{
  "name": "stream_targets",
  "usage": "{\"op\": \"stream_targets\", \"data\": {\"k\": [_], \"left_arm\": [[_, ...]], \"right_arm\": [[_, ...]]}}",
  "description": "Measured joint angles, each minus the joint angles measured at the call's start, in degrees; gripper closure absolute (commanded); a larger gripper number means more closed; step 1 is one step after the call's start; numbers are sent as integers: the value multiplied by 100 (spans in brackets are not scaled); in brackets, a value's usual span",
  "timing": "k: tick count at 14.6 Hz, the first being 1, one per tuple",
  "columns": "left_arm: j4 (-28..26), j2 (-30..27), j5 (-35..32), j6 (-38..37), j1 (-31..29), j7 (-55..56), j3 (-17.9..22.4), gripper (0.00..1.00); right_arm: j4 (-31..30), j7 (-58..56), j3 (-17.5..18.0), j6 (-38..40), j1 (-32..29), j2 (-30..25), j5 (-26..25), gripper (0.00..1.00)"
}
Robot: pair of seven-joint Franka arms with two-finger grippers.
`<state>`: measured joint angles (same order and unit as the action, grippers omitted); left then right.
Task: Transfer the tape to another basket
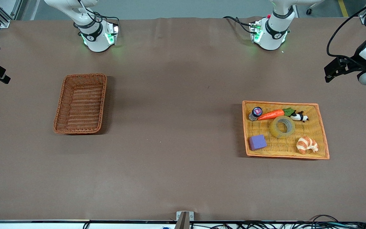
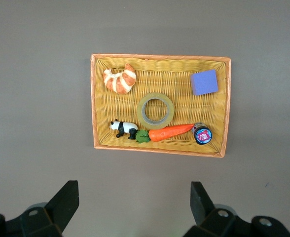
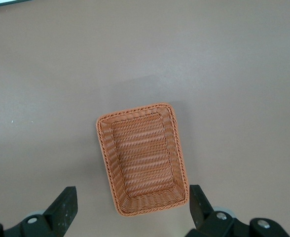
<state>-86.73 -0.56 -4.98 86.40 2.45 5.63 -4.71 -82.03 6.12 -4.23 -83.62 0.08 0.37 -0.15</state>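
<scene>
Tape (image 1: pixel 281 127): lies flat in the middle of the yellow tray (image 1: pixel 322 135), its hole facing up, touched by neither claw.
Tray neighbours: carrot (image 1: pixel 271 114), bottle (image 1: pixel 255 113) and panda figure (image 1: pixel 299 116) lie farther from the front camera than the tape; purple block (image 1: pixel 257 142) and croissant (image 1: pixel 307 144) lie nearer.
Tray place: on the worktop (image 1: pixel 176 143), toward the left arm's end.
Basket (image 1: pixel 80 103): dark reddish-brown wicker, nothing in it, toward the right arm's end, well apart from the tray.
Left claw (image 2: pixel 134 202): raised high over the worktop beside the tray, fingers (image 2: pixel 65 201) wide apart, holding nothing.
Right claw (image 3: pixel 133 207): raised high over the worktop beside the basket, fingers (image 3: pixel 62 207) wide apart, holding nothing.
</scene>
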Motion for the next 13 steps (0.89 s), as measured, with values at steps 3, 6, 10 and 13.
{"op": "stream_targets", "data": {"k": [3,6,10,13], "left_arm": [[0,0,57,0,1,0,0,0],[0,0,114,0,1,0,0,0],[-68,76,207,4,-97,-66,11,0],[-580,279,293,545,-459,-204,38,0]], "right_arm": [[-1,0,0,0,0,0,0,0],[-3,0,0,1,0,0,0,0],[-7,-1,-1,1,0,0,0,0],[-12,-1,-2,1,0,0,0,0]]}}
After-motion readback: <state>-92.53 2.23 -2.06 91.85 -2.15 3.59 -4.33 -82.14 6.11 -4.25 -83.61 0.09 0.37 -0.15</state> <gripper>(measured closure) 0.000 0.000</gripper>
